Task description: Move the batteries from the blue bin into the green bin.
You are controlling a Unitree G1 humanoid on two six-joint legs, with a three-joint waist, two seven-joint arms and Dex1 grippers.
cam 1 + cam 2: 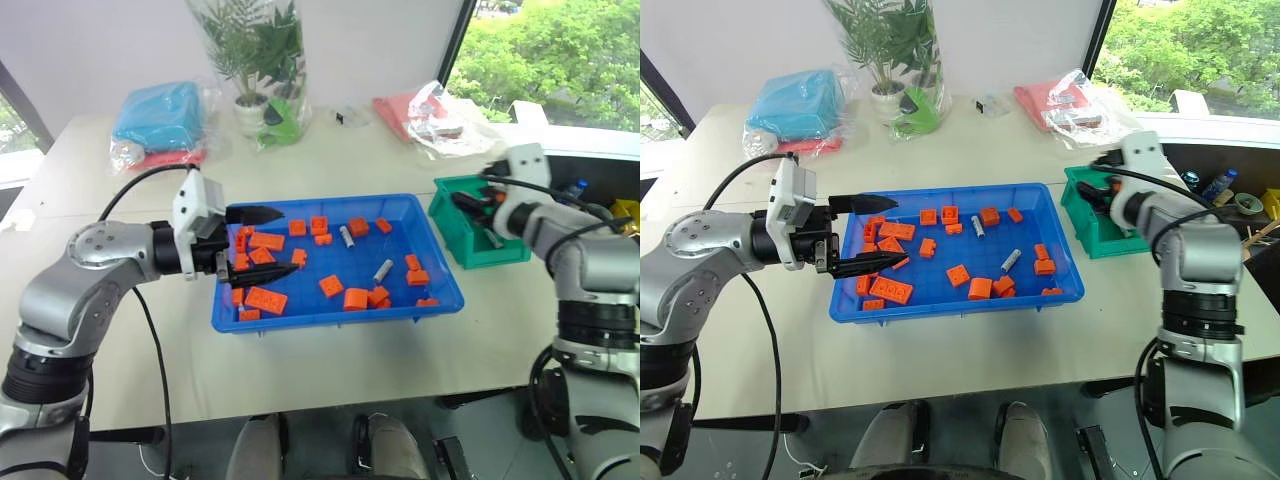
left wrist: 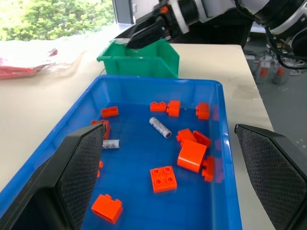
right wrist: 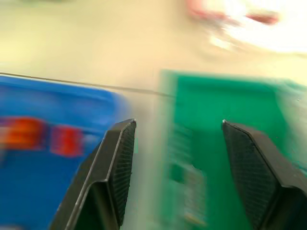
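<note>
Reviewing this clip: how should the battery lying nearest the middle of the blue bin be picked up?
Judging by its pose, grip the battery at mid-length, across its round body, coming straight down from above. It lies flat and diagonal on the blue bin's floor, so the end effector should turn to span its narrow width. An orange block sits close by its lower end.

Green bin (image 3: pixel 225 143) interior motion-blurred

No readable text, labels or numbers anywhere. The batteries (image 2: pixel 159 127) in the blue bin (image 2: pixel 229 158) carry dark print on their wrappers, but it's too small to make out. Nothing legible on the green bin (image 1: pixel 447 218).
</note>
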